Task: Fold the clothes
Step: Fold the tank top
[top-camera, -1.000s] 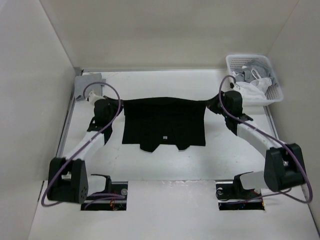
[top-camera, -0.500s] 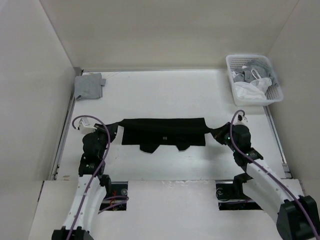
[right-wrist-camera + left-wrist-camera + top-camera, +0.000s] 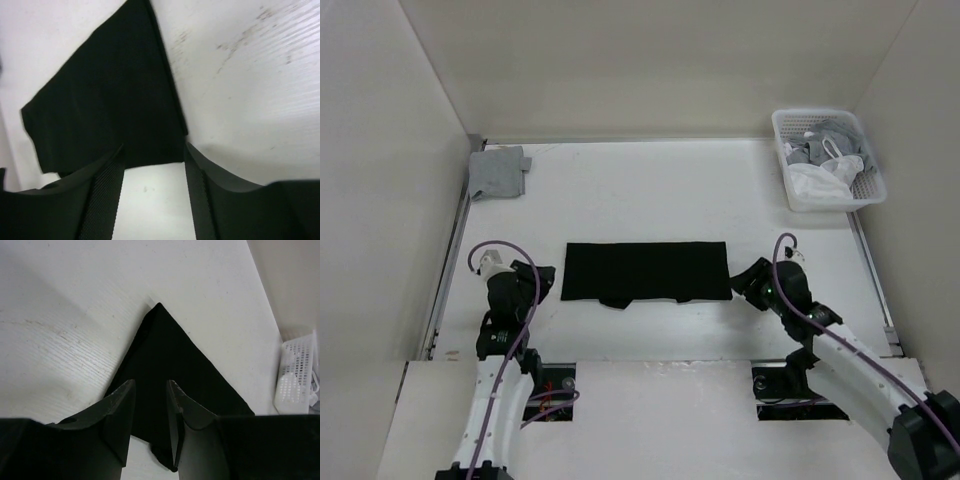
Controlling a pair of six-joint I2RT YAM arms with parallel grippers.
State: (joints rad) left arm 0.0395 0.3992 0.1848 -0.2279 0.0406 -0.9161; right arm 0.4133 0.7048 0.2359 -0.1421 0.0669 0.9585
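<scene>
The clothes [image 3: 646, 270], a plain black garment, lie as a flat folded band across the middle of the table, with small bits of fabric poking out along the near edge. My left gripper [image 3: 545, 277] sits at the band's left end. In the left wrist view it [image 3: 150, 385] is open, with a gap between its fingers and the black cloth [image 3: 170, 350] lying beyond and under them. My right gripper [image 3: 748, 280] is at the band's right end. In the right wrist view it [image 3: 154, 150] is open wide over bare table, its tips at the cloth's corner [image 3: 110, 100].
A white plastic basket [image 3: 825, 203] with white and grey garments stands at the back right; it also shows in the left wrist view [image 3: 295, 375]. A small folded grey cloth [image 3: 498, 172] lies at the back left. Side walls close in the table on both sides.
Both arms drew back toward the near edge, pulling the garment's far edge over so it now lies folded into a narrow band. Both grippers, shut on the cloth before, have opened and let go.
</scene>
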